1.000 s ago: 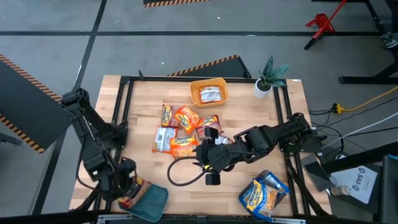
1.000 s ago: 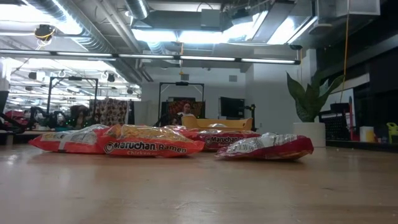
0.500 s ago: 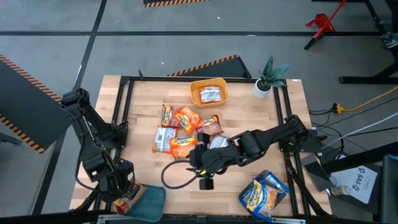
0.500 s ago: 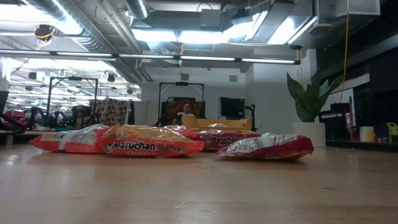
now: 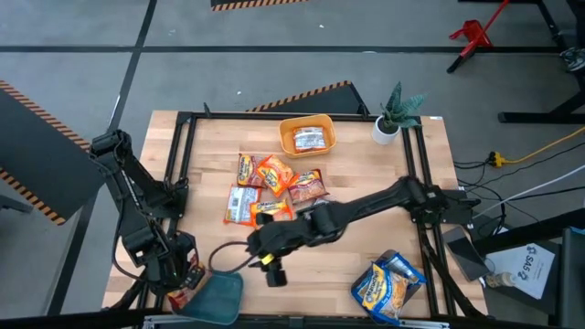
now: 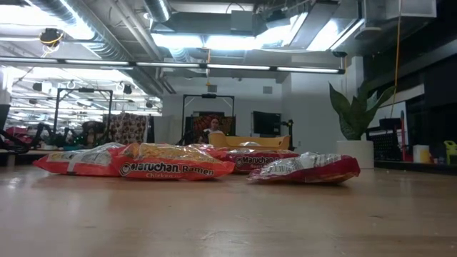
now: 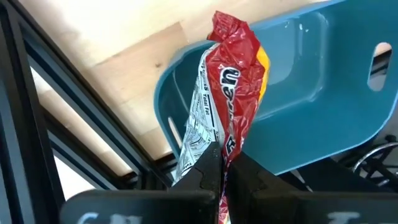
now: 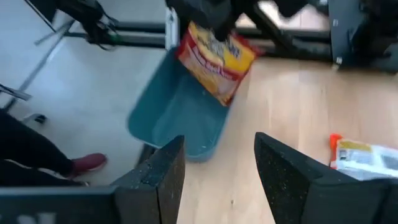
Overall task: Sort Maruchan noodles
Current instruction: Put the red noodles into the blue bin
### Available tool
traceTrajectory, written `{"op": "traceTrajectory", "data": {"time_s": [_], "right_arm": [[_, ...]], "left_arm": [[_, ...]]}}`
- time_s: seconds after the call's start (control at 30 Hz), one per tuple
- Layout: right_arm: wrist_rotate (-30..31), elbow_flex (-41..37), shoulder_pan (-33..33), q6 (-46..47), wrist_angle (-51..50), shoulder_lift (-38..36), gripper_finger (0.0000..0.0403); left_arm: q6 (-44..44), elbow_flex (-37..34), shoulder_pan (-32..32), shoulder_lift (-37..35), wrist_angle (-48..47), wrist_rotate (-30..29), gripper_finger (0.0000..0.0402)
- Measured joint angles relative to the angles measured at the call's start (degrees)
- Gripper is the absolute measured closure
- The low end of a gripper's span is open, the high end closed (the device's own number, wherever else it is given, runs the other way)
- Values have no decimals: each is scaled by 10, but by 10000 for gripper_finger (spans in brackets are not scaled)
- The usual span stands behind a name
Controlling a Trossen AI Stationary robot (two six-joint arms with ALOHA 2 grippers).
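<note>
Red packet pinched over the teal bin

My left gripper [image 7: 222,171] clamps a red packet [image 7: 231,93] by its crimped end above the teal bin [image 7: 311,87] at the table's [image 5: 366,151] front-left corner. It hangs limp, light and slick. My right gripper [image 8: 217,171], fingers apart, reaches nearby.

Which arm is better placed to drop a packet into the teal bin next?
The left: its gripper is shut on a red packet right at the teal bin. The right gripper is open and empty.
</note>
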Motion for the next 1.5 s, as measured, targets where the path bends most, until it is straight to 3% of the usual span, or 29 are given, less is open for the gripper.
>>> {"op": "traceTrajectory", "data": {"time_s": [0.3, 0.5, 0.7, 0.93, 1.5], "right_arm": [[26, 0, 10, 43, 27, 82, 227], [35, 0, 17, 61, 39, 97, 227], [99, 0, 16, 43, 74, 97, 227], [138, 1, 3, 39, 93, 117, 227], [105, 0, 23, 82, 38, 143, 227]], "left_arm": [[2, 0, 0, 0, -25, -27, 401], [21, 0, 5, 2, -78, -43, 401], [99, -3, 23, 9, -81, -43, 401], [125, -3, 46, 11, -83, -57, 401], [168, -3, 66, 11, -103, -57, 401]]}}
